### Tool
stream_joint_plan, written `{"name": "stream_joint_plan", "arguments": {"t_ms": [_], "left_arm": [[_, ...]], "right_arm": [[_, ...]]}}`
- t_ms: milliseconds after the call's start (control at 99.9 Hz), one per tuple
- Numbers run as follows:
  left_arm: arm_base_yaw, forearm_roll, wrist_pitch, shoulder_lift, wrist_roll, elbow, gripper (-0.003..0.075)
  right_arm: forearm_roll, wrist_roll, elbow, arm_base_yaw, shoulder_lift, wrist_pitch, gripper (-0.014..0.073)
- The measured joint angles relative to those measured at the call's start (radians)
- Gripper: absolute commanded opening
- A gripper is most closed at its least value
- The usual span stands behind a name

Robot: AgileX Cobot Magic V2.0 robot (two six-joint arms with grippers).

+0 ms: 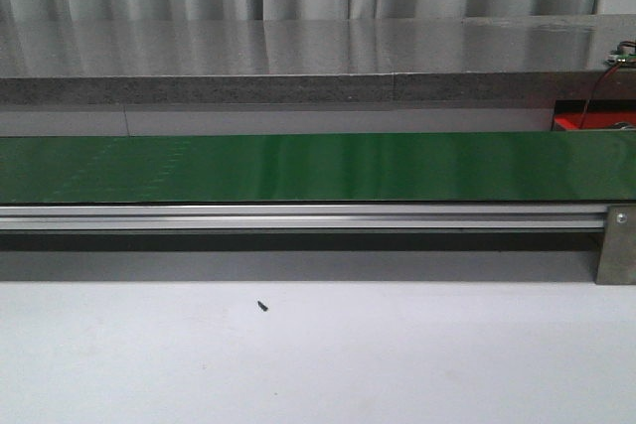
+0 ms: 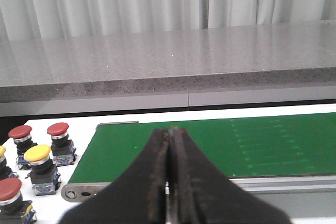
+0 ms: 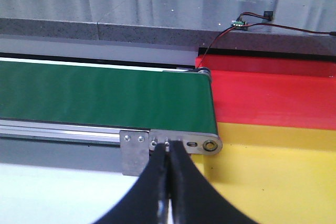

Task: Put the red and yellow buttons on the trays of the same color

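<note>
No text, label, brand, number or sign could be read in any view.

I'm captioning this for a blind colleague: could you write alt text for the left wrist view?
A shut black gripper points at an empty green conveyor belt. Beside the belt's end stand red buttons and yellow buttons on a white table, with a grey stone ledge and pale curtains behind.
</note>
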Motion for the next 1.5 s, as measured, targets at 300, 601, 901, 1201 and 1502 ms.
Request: {"name": "stream_joint_plan", "arguments": {"t_ms": [300,601,901,1201,1502], "left_arm": [[0.0,0.0,0.489,0.33,0.0,-0.364,-0.002],[0.0,-0.076,0.596,0.571,0.0,-0.437,-0.002],[0.0,-0.103,0.596,0.681,0.0,-0.437,0.0029],[0.0,-0.123,0.56,0.693,0.0,-0.437,0.0688],[0.0,-0.031,0.541,0.693,-0.155,-0.437,0.063]], "right_arm": [[0.0,0.0,0.0,0.0,0.0,0.0,-0.0118],[0.0,0.0,0.0,0.0,0.0,0.0,-0.0118],[0.0,0.0,0.0,0.0,0.0,0.0,-0.0118],[0.0,0.0,0.0,0.0,0.0,0.0,-0.0118],[0.0,0.0,0.0,0.0,0.0,0.0,-0.0118]]}}
